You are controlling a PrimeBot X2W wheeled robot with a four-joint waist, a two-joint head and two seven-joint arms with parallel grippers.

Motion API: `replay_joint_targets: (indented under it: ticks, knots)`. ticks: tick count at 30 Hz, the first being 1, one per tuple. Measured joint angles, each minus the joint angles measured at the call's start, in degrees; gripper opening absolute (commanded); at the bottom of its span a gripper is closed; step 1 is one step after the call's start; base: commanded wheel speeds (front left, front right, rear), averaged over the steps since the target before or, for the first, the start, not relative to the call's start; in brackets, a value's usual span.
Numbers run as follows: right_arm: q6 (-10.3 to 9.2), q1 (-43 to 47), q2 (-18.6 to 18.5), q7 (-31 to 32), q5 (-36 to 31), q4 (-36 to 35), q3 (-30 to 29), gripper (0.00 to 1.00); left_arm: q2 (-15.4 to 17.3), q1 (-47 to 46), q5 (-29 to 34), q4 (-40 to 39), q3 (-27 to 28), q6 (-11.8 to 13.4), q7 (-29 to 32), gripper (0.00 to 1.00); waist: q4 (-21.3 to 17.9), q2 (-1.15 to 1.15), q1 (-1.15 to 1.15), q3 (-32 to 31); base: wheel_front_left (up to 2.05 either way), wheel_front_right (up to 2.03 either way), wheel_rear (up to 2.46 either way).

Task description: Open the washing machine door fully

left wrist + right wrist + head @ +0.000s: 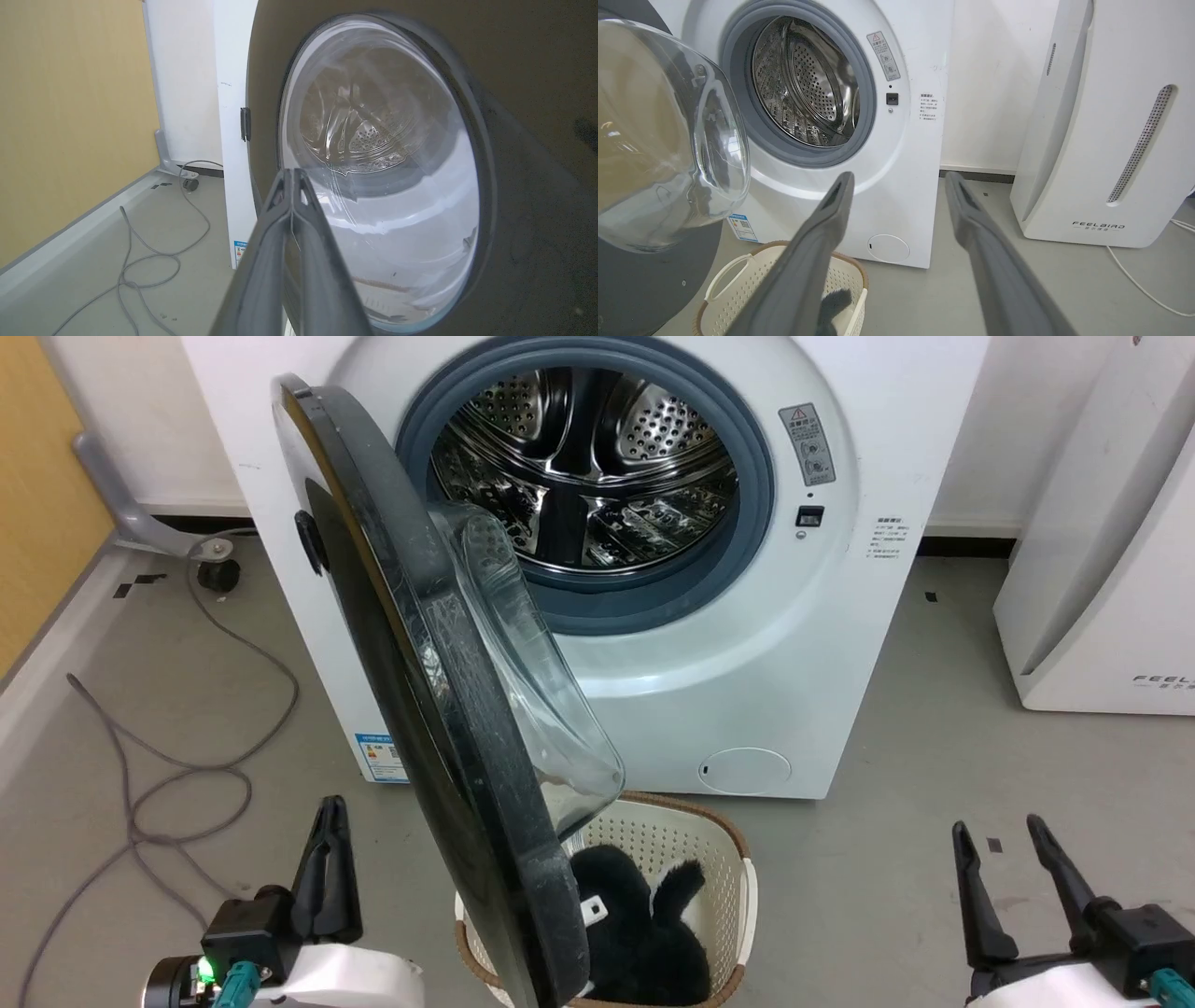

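Out to the left of the left claw [330, 807] a grey cable [187, 765] loops over the floor. That claw has its two fingers pressed together with nothing between them; in its own wrist view [292, 171] the tips point at the outer face of the washing machine door [537, 186], and whether they touch it cannot be told.

Just to the right of the left claw stands the washing machine door [439, 691], swung partway out from the left side of the washing machine [794, 644], edge-on to the head camera (its clear glass bowl bulges to the right, toward the opening). Its lower edge hangs over a basket [719, 859] holding a dark cloth [635, 924].

Beyond the door, the steel drum [588, 476] lies open to view. The right claw [997, 826] is well to the right of the basket, its fingers spread and holding nothing. From its wrist [900, 176], the machine's front lies ahead between the fingers, the door [644, 289] to their left and a white appliance [1106, 116] to their right.
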Motion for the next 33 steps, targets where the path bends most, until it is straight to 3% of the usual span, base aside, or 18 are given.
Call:
replay_joint_targets:
  ticks: [7,15,23,33]
  knots:
    - [0.0,0.03,0.01,0.0,0.1,-2.33,-0.22,1.0,0.18,-0.52,2.96,-2.8,2.38,0.01,-0.01,0.0,0.25,0.0,0.0,0.2,0.0,0.0,0.0]
    - [0.0,0.35,0.02,0.0,1.03,-2.53,0.22,1.0,0.24,-3.05,6.2,-14.44,3.26,0.35,-0.01,0.0,0.46,0.0,0.0,0.36,0.0,0.0,0.0]
    - [0.0,0.39,0.02,0.0,1.44,-2.74,0.21,1.0,0.21,-4.23,8.32,-24.87,-2.8,-0.24,-0.08,0.0,0.96,0.0,0.0,0.38,0.0,0.0,0.0]
    - [0.0,0.55,0.02,0.0,1.6,-2.48,0.92,1.0,0.09,-6.33,8.83,-28.46,-14.13,-3.7,-0.08,0.0,1.38,0.0,0.0,0.04,0.0,0.0,0.0]
